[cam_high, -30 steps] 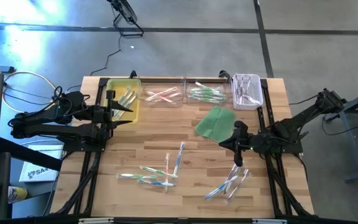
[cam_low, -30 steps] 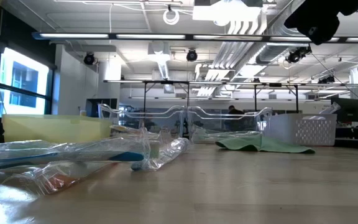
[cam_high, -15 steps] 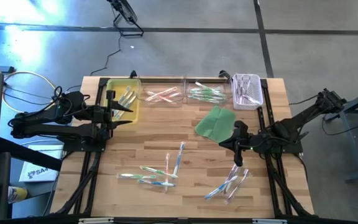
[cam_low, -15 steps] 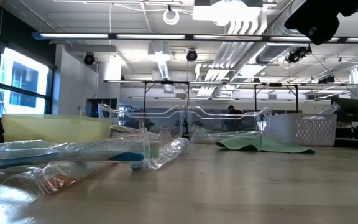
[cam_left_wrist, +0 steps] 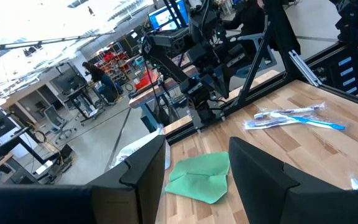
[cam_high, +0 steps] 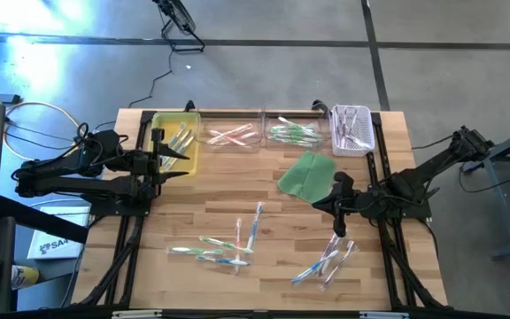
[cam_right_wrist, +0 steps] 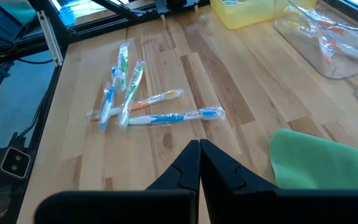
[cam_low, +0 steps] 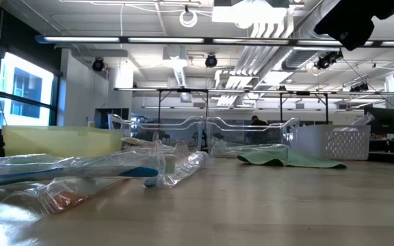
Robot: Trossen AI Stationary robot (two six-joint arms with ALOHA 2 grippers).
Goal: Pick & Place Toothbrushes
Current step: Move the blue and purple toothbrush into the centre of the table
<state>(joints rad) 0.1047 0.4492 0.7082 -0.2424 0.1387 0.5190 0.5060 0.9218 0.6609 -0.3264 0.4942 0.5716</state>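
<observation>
At the near edge of the wooden table (cam_high: 193,204), two loose groups of wrapped toothbrushes lie flat on the boards: one group (cam_high: 224,244) near the middle of the front half, with several brushes fanned out and overlapping, and a smaller group (cam_high: 326,261) toward the right front corner. In the low view the nearest wrapped brushes (cam_low: 81,171) fill the left foreground as crinkled clear plastic. Just behind the right-hand group, the right gripper (cam_high: 338,227) hangs above the table with its two fingers pressed together and nothing between them; its wrist view shows the closed fingertips (cam_right_wrist: 199,163) pointing toward the middle group of brushes (cam_right_wrist: 135,99). A flat green cloth (cam_high: 306,173) lies just beyond the right gripper, near the middle of the table's right half. Farther back, the left gripper (cam_high: 182,155) is positioned over the yellow bin (cam_high: 165,120) at the left rear corner, its fingers (cam_left_wrist: 145,168) partly open with nothing visibly held between them. Along the far edge stands a row of containers: the yellow bin holding several toothbrushes, a clear tray (cam_high: 233,142) with pink-toned brushes, a second clear tray (cam_high: 295,137) with green-toned brushes, and a white basket (cam_high: 352,133) at the right rear corner with more brushes inside.
</observation>
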